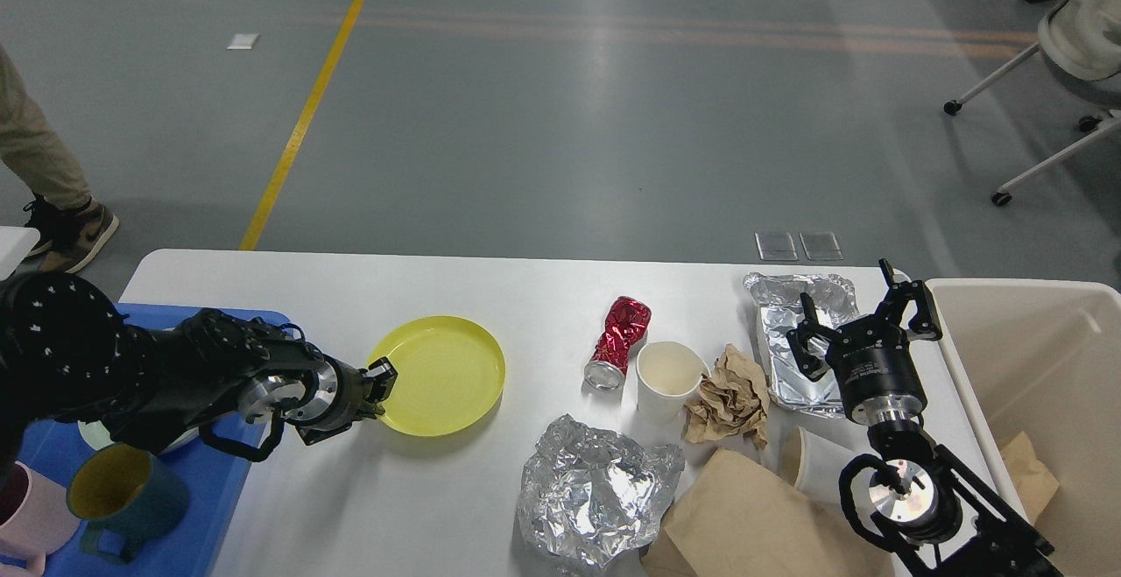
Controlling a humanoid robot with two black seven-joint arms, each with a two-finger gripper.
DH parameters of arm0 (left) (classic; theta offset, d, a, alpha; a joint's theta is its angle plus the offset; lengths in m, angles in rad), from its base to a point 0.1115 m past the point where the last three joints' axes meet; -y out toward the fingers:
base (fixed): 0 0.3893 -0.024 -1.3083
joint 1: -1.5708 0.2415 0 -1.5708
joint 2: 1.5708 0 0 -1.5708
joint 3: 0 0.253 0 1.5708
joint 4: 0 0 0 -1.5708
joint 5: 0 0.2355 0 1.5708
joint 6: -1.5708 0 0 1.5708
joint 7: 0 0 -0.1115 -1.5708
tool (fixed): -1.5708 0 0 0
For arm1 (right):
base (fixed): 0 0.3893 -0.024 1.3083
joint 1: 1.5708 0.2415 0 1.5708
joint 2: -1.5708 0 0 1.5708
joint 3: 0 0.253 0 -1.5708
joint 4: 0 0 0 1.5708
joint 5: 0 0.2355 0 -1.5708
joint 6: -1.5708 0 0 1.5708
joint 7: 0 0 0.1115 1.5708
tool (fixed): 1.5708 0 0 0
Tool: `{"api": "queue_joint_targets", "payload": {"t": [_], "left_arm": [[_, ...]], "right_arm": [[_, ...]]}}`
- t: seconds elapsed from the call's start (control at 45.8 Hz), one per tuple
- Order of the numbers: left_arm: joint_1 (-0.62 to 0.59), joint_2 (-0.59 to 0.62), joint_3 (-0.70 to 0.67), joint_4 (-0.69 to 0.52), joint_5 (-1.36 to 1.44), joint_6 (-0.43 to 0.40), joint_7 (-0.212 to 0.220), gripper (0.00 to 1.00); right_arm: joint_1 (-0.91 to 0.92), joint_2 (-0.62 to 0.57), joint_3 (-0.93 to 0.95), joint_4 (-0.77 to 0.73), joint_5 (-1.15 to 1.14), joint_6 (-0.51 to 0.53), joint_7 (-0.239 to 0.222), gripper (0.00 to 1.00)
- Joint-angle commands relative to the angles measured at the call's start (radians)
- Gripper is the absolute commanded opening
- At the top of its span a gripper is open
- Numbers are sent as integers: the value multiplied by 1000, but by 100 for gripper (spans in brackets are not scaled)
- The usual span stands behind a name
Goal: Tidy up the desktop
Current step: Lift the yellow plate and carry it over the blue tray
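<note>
While the left gripper (382, 382) pinches the near-left rim of the yellow plate (442, 374), the plate sits left of centre on the white desktop (438, 507), its far side seemingly tipped up a little. Over the foil tray (801, 345) at the desktop's right end, the right gripper (863, 314) hangs with its fingers spread wide, holding nothing. Between them lie a crushed red can (618, 342), a paper cup (666, 380), crumpled brown paper (729, 397) and a foil wad (595, 489).
</note>
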Motion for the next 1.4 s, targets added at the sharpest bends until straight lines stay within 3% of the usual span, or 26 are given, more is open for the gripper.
{"api": "queue_joint_targets", "payload": {"t": [0.0, 0.262, 0.393, 0.59, 0.721, 0.808, 1.07, 1.245, 1.376], "left_arm": [[-120, 53, 15, -99, 1, -56, 47, 0], [-435, 108, 118, -323, -1, -72, 58, 0], [-619, 156, 161, -459, -1, -83, 41, 0], [-907, 138, 316, -663, -93, -147, -63, 0], [-1050, 67, 412, -734, -159, -259, -74, 0], [-1067, 59, 451, -742, -179, -307, -75, 0], [-1041, 99, 498, -714, -173, -313, -78, 0], [-912, 237, 557, -607, -87, -322, -120, 0], [-785, 371, 554, -486, -7, -332, -126, 0]], "right_arm": [[0, 0, 0, 0, -1, 0, 0, 100], [1, 0, 0, -2, -1, 0, 0, 100], [0, 0, 0, 0, -1, 0, 0, 100], [1, 0, 0, 0, -1, -1, 0, 100], [1, 0, 0, 0, -1, 0, 0, 100], [1, 0, 0, 0, -1, 0, 0, 100], [0, 0, 0, 0, 1, 0, 0, 100], [0, 0, 0, 0, 1, 0, 0, 100], [0, 0, 0, 0, 1, 0, 0, 100]]}}
